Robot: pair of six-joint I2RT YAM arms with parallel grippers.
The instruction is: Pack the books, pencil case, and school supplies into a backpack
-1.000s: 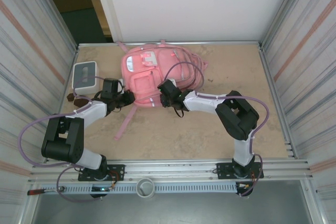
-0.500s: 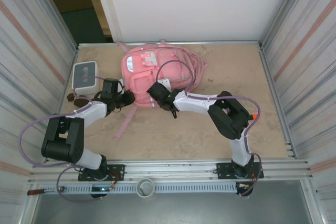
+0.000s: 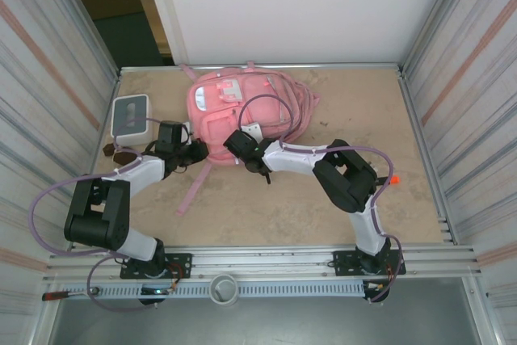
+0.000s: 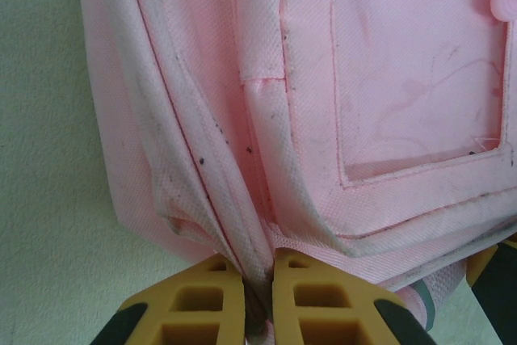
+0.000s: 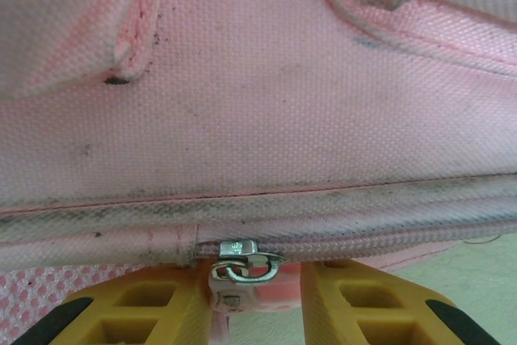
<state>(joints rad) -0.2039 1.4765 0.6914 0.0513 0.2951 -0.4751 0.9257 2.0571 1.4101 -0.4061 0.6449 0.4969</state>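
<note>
Change since a second earlier sat almost wholly on the right side. At the left edge of the bench [image 3: 323,199], the white box with a grey top [image 3: 129,115] and the small dark lumps [image 3: 119,153] lay as before. The left arm had not shifted. The left fingers [image 4: 319,300] were still pressed nearly together on a gathered fold at the near left corner of the pink backpack [image 3: 242,98]. The backpack stayed flat at the back middle of the bench, front pockets up, with one strap [image 3: 192,187] trailing toward the near edge. The right arm had swung leftward, elbow and all. The right fingers [image 5: 355,305] had stayed near the middle of the pack's near edge, close to the left ones.

The left wrist view showed fine woven pink cloth, puckered and speckled with dark grime, with a stitched rectangular pocket panel. In the right wrist view the weave looked coarser and was crossed by a dirty corded seam. A small silver metal zip pull [image 5: 240,258] hung between the blocky yellow right fingers, which stood narrowly apart. Whether they actually pinched it could not be told.
</note>
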